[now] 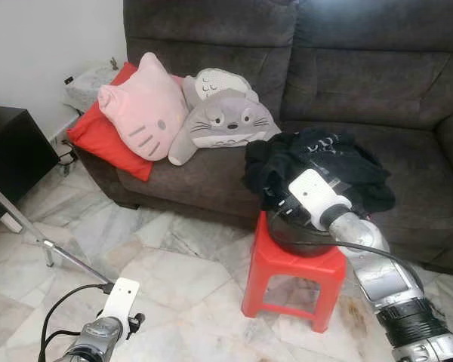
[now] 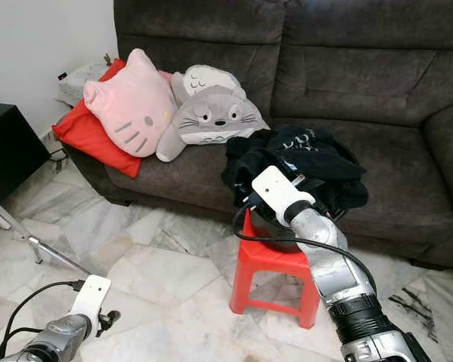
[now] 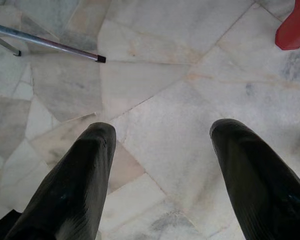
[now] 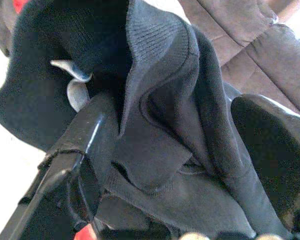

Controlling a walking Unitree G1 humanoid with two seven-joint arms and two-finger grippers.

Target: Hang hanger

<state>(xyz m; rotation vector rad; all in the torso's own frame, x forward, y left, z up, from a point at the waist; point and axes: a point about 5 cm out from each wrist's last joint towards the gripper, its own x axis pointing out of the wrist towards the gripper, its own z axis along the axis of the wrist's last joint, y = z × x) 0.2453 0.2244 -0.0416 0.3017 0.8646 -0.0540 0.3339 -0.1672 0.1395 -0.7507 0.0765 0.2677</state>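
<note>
Right wrist view has the right pincer (image 4: 175, 165) pushed into a heap of black clothes (image 4: 155, 100), its two fingers spread wide with a fold of dark knit fabric lying between them; whether they actually grip it I cannot tell. A pale grey tab (image 4: 72, 75), perhaps a label, shows in the folds, and no hanger can be made out among the cloth, so its shape and the way it points cannot be told. In the head views the clothes (image 1: 317, 162) are piled in and over a dark round basin (image 1: 291, 234) that stands on a red plastic stool (image 1: 291, 275), just in front of a dark grey sofa (image 1: 362, 83). On the sofa's left end lie a red cushion (image 1: 98, 136), a pink cat-face pillow (image 1: 143, 109) and a grey Totoro plush (image 1: 223, 121), the plush right beside the pile. A black cabinet (image 1: 11, 158) stands at the far left, and a thin metal rod (image 1: 45, 237) slants across the marble floor (image 1: 174, 286). The left pincer (image 3: 162, 150) hangs low over that floor, fingers wide apart and holding nothing, with the rod's black-capped tip (image 3: 101, 59) and a corner of the stool (image 3: 295, 30) beyond.
</note>
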